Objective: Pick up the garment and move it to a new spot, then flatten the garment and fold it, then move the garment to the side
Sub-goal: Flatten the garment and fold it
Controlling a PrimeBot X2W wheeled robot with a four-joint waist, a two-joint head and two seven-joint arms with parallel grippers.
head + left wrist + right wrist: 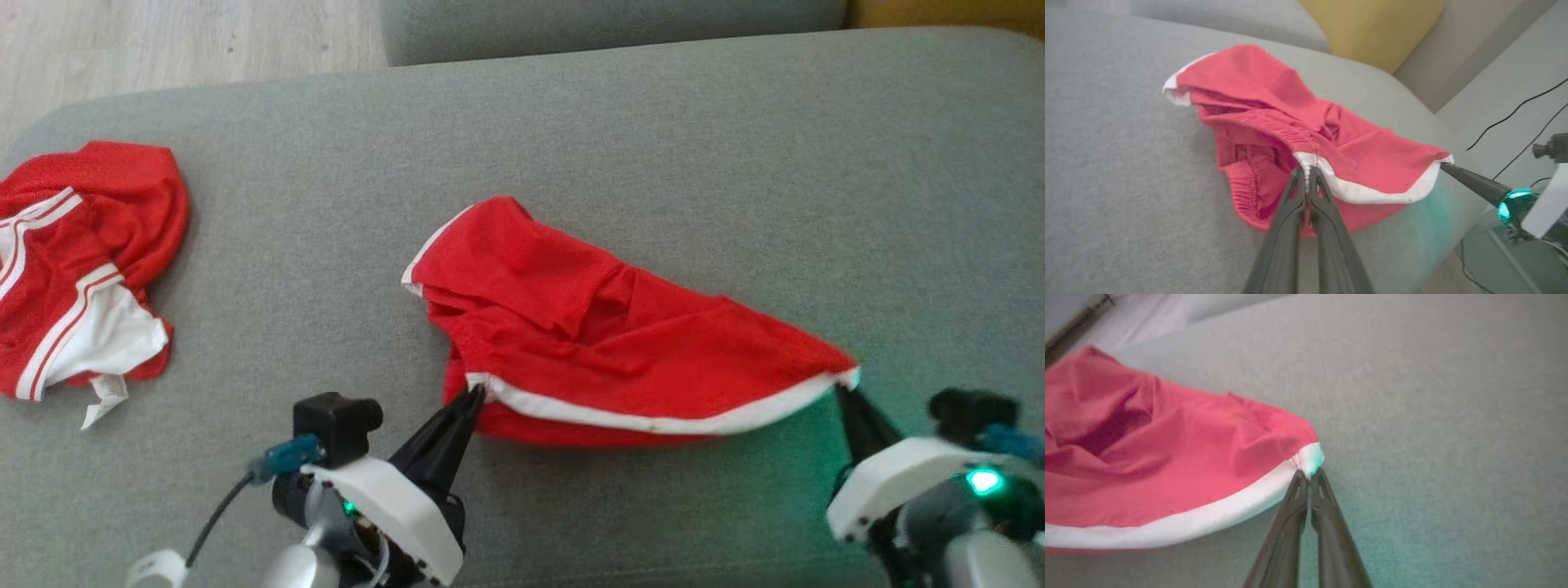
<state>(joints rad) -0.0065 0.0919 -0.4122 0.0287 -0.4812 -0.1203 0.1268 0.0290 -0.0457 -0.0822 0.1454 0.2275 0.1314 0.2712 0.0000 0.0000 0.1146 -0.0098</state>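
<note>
Head view, lower edge: left gripper (pixel 472 398) at lower left, fingers pressed together, pinching the white hem band of the garment (pixel 604 327) at its near-left corner. Right gripper (pixel 842 390) at lower right, likewise closed, pinching the right-hand tip of the same band. Green glow from the lamp (pixel 984 482) on the right wrist, cast over the upholstery beside that corner.

Between the two grips: red mesh shorts, crumpled, white band stretched along the near side, gathered elastic waistband bunched beneath (clearest in the left wrist view). Bulk lying mid-cushion on the grey sofa seat (pixel 694 139).

Well apart, at the seat's left end: second red garment (pixel 82 261), heaped, with white stripes and a white panel. Small white tag (pixel 104 400) hanging at its near edge, print too small to read.

Farther off: sofa back (pixel 612 24) along the top, pale wood floor (pixel 163 49) at upper left. From the left wrist view, yellow cushion (pixel 1372 28) behind the seat and black cables (pixel 1515 110) trailing over the pale surface beyond the seat's right end.
</note>
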